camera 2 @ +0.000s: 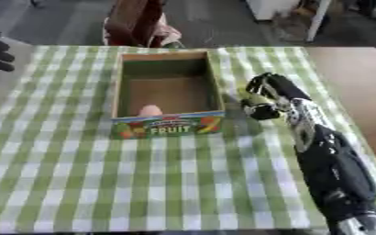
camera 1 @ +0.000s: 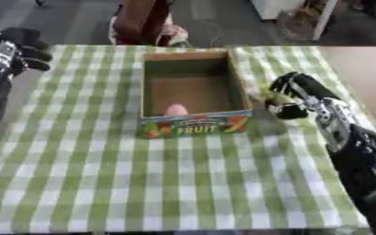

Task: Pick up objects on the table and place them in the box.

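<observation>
Lowest in the frame lies the bench (camera 1: 103, 183) under its green checked cloth, bare of loose objects in the near half. Right of centre, the right robot hand (camera 2: 262, 102) has its fingers curled around a small yellow-green object (camera 1: 273, 97), held just beside the right wall of the box (camera 2: 215, 89). From that hand the box opening lies to the left, across this wall, so the coming move looks like a short carry leftward and a release. The box's long axis runs from left to right. Inside, a pink rounded object (camera 2: 149, 110) rests against the near wall, behind the "FRUIT" label. At the upper left edge, the left robot hand (camera 1: 23, 48) hangs idle, its fingers stretched out, holding nothing, well apart from the box.
</observation>
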